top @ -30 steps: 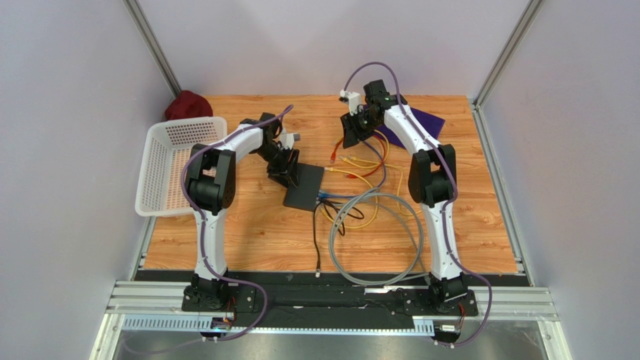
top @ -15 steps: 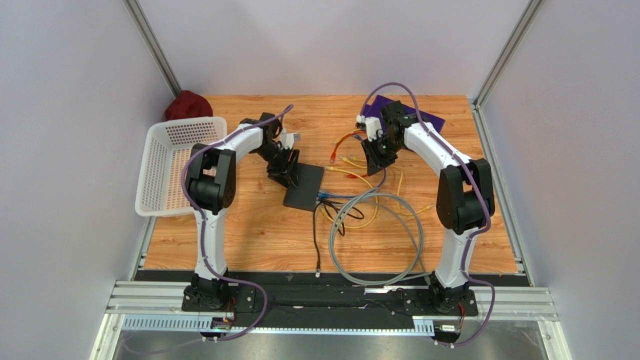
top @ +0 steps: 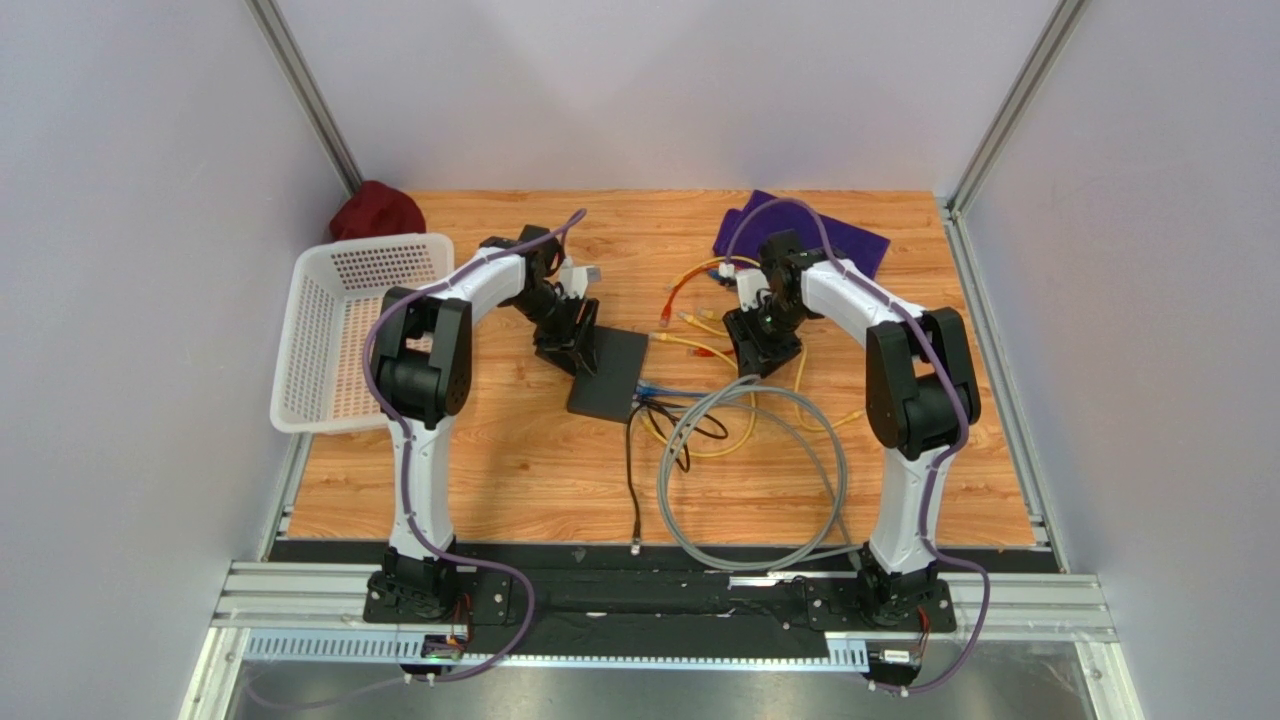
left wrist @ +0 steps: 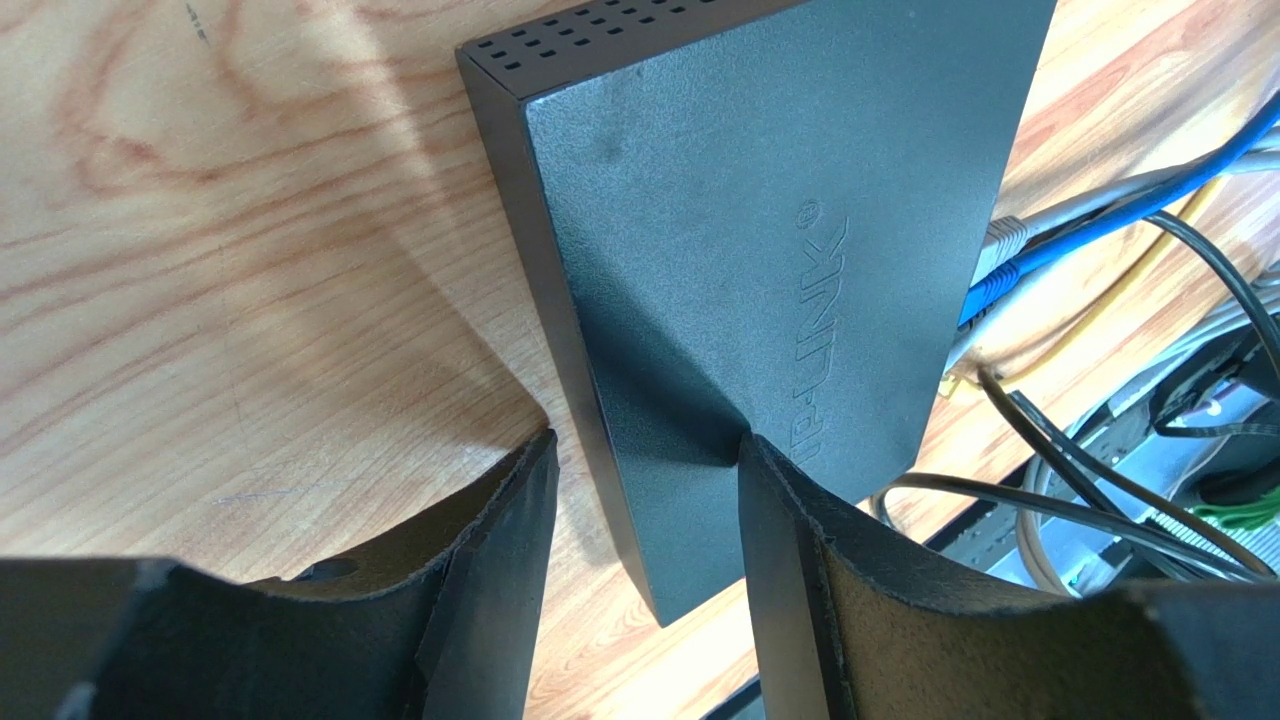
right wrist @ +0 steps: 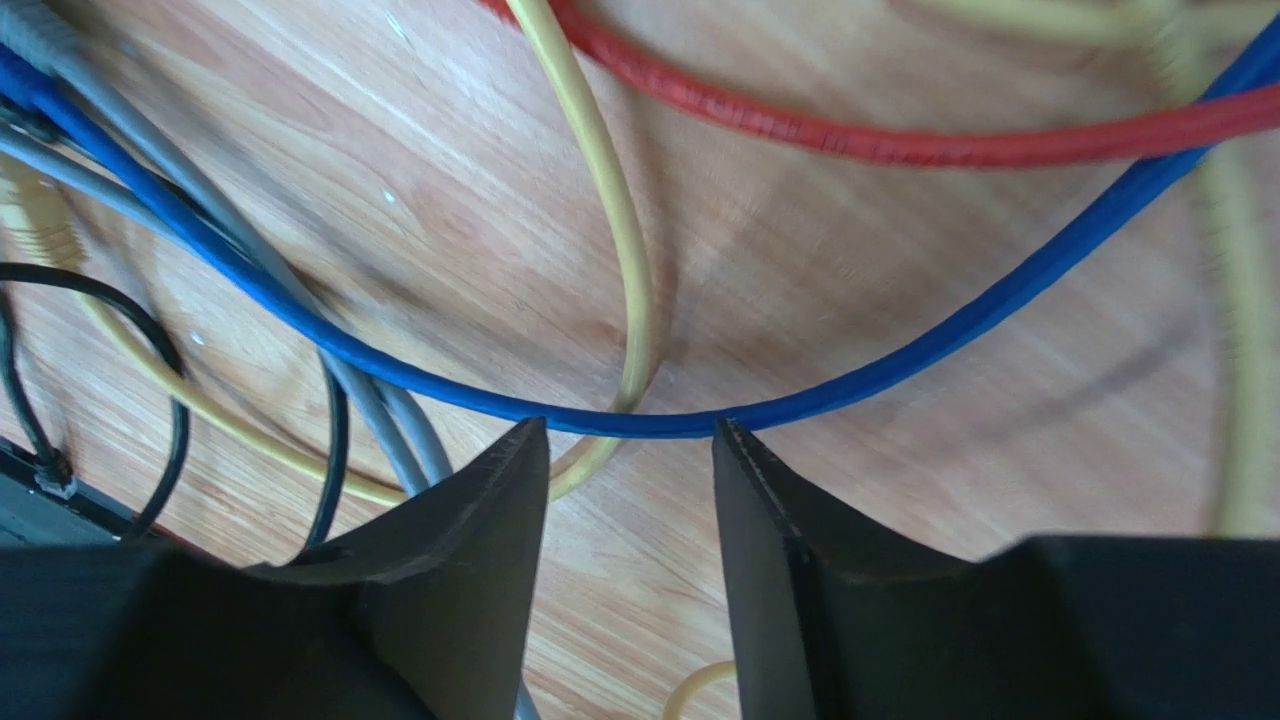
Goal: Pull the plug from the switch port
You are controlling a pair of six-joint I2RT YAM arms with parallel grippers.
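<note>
**Right arm descends to the cable run – left arm unchanged at the switch**

Over the last second the right arm has swung from the rear of the bench (top: 496,465), near the purple cloth (top: 804,228), forward and down onto the loose cables. The left arm has not shifted.

**Position of the task items**
- The switch (top: 609,375) lies flat near the bench centre.
- Its ports face the right arm, with a blue plug (left wrist: 999,270) and a grey plug (left wrist: 1004,233) seated side by side.

**End effector state**
- Left end effector (left wrist: 643,450): jaws at a moderate gap, straddling one long edge of the switch. One finger is over the top face, the other over the bench. Nothing is clamped.
- Right end effector (right wrist: 619,435): jaws at a moderate gap, holding nothing. The blue cable (right wrist: 902,353) passes just beyond its fingertips.

**Handling notes (judgement)**
- The switch looks light and rigid, with a smooth matte casing. It is likely to slide if a cable is pulled, so it should be braced by the left arm.
- The cables are flexible, so a pull taken mid-run would only take up slack.
- Take hold at the stiff plug body, close against the port. The right end effector is well short of that point.
- Whether a latch tab must be pressed cannot be told.

**Containers**
- A white mesh basket (top: 361,245) stands at the left bench edge, well apart from the switch. No contents are visible in it.
</note>
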